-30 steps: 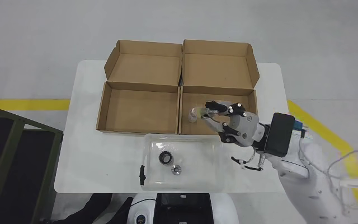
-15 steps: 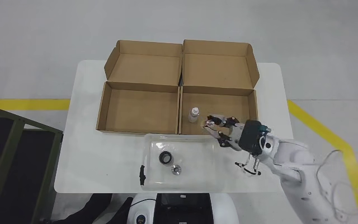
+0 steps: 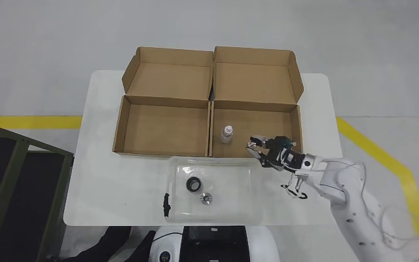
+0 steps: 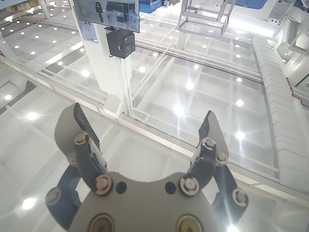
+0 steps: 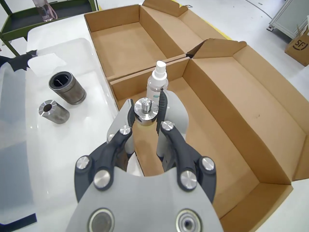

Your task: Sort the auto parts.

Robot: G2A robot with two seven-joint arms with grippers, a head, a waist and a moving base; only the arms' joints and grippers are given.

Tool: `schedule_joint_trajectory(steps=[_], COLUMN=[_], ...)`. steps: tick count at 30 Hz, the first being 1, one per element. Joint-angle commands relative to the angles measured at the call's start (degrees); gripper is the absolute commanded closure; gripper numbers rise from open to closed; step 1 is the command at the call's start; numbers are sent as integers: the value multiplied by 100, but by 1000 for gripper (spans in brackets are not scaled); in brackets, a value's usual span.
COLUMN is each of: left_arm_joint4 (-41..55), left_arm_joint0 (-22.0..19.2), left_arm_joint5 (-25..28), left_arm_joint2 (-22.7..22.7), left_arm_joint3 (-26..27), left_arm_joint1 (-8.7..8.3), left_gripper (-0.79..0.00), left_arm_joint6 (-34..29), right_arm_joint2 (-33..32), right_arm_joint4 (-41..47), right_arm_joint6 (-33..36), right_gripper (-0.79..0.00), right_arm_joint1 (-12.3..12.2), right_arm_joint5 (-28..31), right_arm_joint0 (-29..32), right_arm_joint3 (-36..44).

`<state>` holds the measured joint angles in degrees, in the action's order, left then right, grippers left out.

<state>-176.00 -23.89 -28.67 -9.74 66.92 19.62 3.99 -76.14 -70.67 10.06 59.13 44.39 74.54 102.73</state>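
Right end effector [image 5: 146, 106] clenched on shiny metal part [image 5: 144, 118], over right cardboard box [image 5: 241, 112], spray bottle [image 5: 158, 80] upright inside, left end effector [image 4: 142, 121] spread open

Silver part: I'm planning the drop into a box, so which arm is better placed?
Right. The right gripper clamps the silver part over the right box; the left gripper, open, faces the ceiling.

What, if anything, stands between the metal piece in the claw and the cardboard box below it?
Nothing visible. The right gripper holds the metal part over the right cardboard box, open-topped; the spray bottle stands upright inside, beyond the part, not under it.
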Motion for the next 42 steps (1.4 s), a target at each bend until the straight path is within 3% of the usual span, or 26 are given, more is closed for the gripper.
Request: schedule_joint_trajectory(steps=[1, 30, 33, 36, 42], left_arm_joint4=[0, 0, 0, 0, 0], left_arm_joint0=[0, 0, 0, 0, 0], left_arm_joint5=[0, 0, 0, 0, 0], left_arm_joint2=[0, 0, 0, 0, 0], left_arm_joint3=[0, 0, 0, 0, 0], left_arm_joint1=[0, 0, 0, 0, 0], left_gripper=[-785, -785, -785, -785, -785], left_arm_joint6=[0, 0, 0, 0, 0], right_arm_joint2=[98, 1457, 1529, 1573, 1566], right_arm_joint4=[-24, -239, -260, -292, -311], right_arm_joint6=[75, 505, 527, 536, 514], right_gripper=[0, 0, -62, -206, -329], right_arm_joint1=[13, 303, 326, 340, 344], right_arm_joint5=[-13, -332, -339, -325, -281], right_arm_joint0=[-142, -1600, -1695, -1769, -1825], right_arm_joint3=[-124, -1638, -1800, -1953, -2068])
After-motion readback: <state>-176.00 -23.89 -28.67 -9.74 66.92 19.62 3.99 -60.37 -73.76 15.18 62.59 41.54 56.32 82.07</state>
